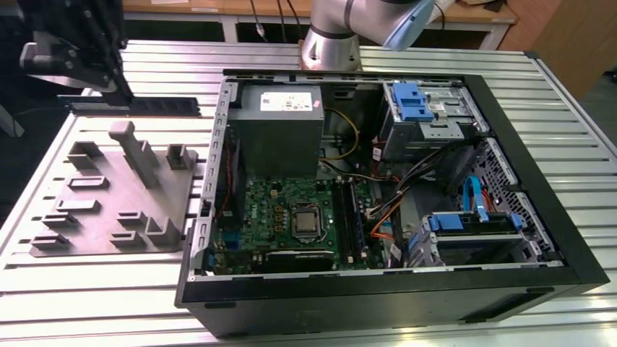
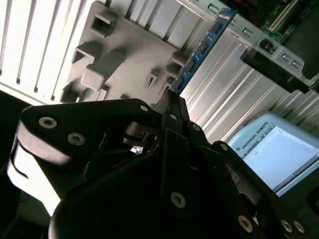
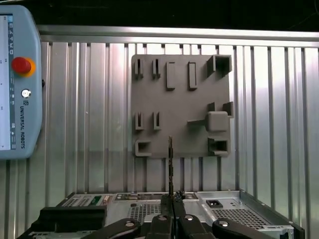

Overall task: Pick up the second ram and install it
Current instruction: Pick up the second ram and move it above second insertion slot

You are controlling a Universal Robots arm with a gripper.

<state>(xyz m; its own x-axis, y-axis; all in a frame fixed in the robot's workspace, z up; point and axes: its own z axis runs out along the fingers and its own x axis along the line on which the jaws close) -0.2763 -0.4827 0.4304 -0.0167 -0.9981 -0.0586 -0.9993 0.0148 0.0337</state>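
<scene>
Even overhead room light, moderately bright. Exterior view: ribbed metal tabletop (image 1: 87, 289) streaked with pale glare along slats; computer case (image 1: 386, 303) interior shaded, corners murky. Second wrist view: gripper (image 2: 172, 97) body near-black, underexposed; teach pendant (image 2: 279, 149) screen washed out; second ram (image 2: 202, 47) catches bluish sheen. First wrist view: fixture tray (image 3: 179, 99) flatly lit, short soft shadows; black beyond tabletop edge.

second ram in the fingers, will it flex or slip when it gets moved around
Probably stiff: the second ram juts straight from the fingers, gripped near its middle, with no visible sag. Likely light, since it looks card-thin edge-on in the first wrist view. The grip near the middle might let it pivot if bumped.
</scene>
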